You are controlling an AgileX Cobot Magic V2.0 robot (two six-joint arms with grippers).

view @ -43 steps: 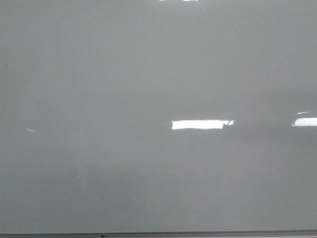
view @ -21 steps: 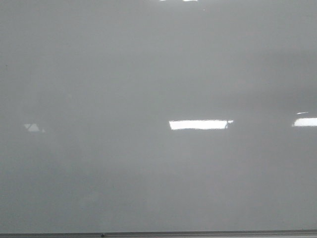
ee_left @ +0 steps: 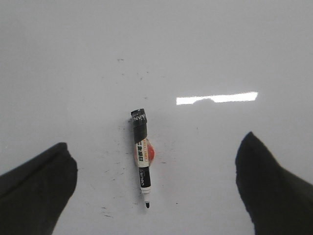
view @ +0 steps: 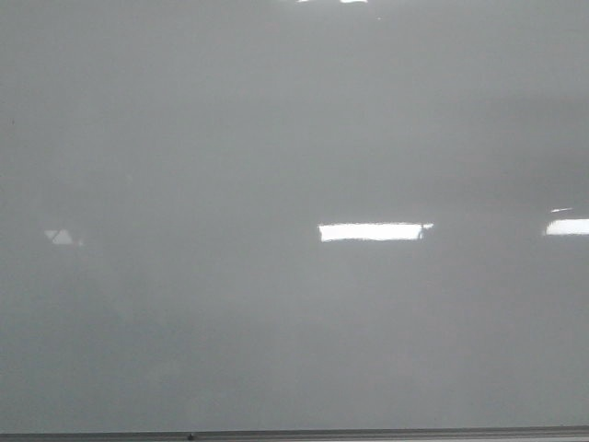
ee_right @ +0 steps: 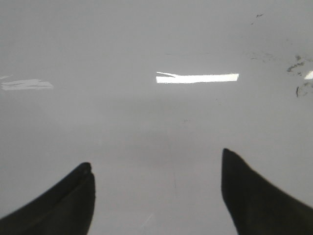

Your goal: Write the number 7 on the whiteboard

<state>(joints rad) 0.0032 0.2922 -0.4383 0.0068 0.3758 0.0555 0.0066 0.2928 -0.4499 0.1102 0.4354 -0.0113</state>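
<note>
Whiteboard (view: 276, 138), a large glossy pale grey-white flat board, fills the whole front view, with a thin grey frame edge (view: 368, 433) running along its lower side. Its long axis runs side to side across that view. No drawn 7 shows on it in any of the three views; the surface carries only small dark smudges and specks.

One marker pen (ee_left: 142, 154) lies flat on the board under the left wrist camera. It has a black cap end, a white labelled barrel with black printing, and a bare dark tip at the other end. Its long axis runs roughly square to the line between the two fingers, slightly slanted, with the writing tip pointing toward the claw and the black end pointing away. A small round red-orange object (ee_left: 149, 152) sits against the barrel on one side, partly hidden by the pen; I cannot tell what it is.

The left claw (ee_left: 154, 176) is spread wide, its two dark fingers (ee_left: 39, 186) well apart on either side of the pen, touching nothing and holding nothing. The right claw (ee_right: 156, 196) is likewise spread wide over bare board, its two dark fingers (ee_right: 254, 200) gripping nothing.

By count: one board, one pen, one red-orange object, two claws. In the front view two bright rectangular light reflections (view: 373, 232) show on the board, plus a faint small one at the left. A cluster of dark marker smudges (ee_right: 297, 66) shows near the edge of the right wrist view.
</note>
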